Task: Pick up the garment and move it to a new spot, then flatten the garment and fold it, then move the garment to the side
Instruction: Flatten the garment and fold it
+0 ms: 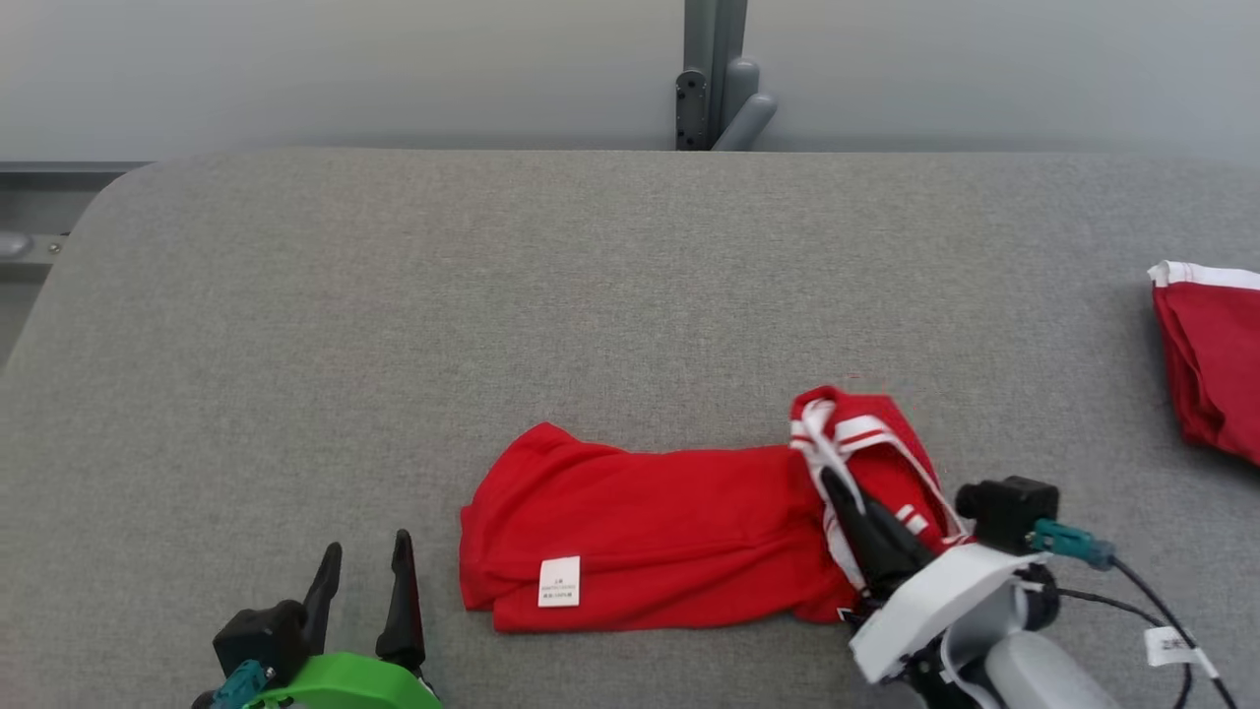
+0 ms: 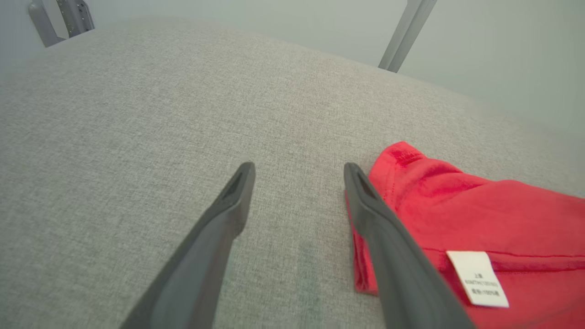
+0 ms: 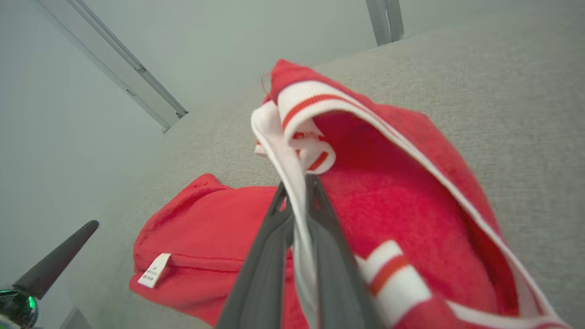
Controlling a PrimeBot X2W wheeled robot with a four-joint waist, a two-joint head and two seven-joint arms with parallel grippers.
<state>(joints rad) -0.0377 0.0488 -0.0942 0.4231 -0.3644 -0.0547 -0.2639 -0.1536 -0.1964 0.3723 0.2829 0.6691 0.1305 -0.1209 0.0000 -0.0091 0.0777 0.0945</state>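
Red garment (image 1: 660,532) with white-striped trim, lying bunched on grey table (image 1: 492,295), centre-front.
Right gripper (image 1: 835,483) clamped on its raised white trim; left gripper (image 1: 368,544) spread wide, empty, just beside the garment.

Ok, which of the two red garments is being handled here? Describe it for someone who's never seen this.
On the grey padded table, look at the centre of the side nearest the robot: a red garment lies stretched sideways. Unlike the other red garment at the far right edge, it has a white label showing, and the right gripper is pinching its white-striped trim.
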